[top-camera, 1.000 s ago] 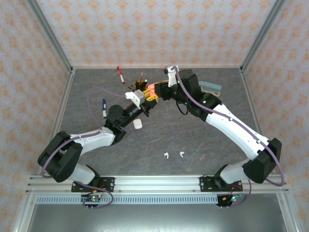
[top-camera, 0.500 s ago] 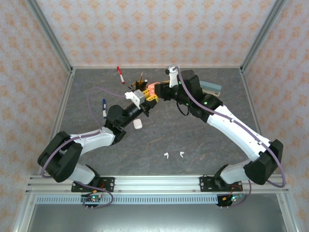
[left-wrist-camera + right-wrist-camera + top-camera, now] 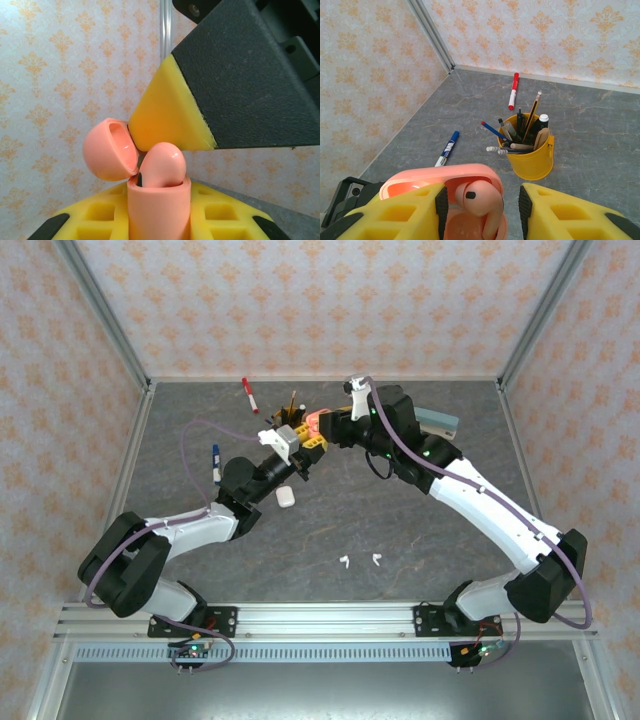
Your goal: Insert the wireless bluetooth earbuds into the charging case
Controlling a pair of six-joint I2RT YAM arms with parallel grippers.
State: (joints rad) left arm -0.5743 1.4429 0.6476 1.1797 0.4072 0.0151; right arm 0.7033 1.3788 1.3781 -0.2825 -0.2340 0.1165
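Above the desk point(image 3: 420, 530), my left claw point(image 3: 159, 225) grips the pink charging case point(image 3: 159, 200), lid open. My right claw point(image 3: 480, 200) stands open around a pink earbud point(image 3: 162, 162) resting in the case, perhaps not fully seated. I would withdraw straight upward, with no sideways drift, and then press it down gently.
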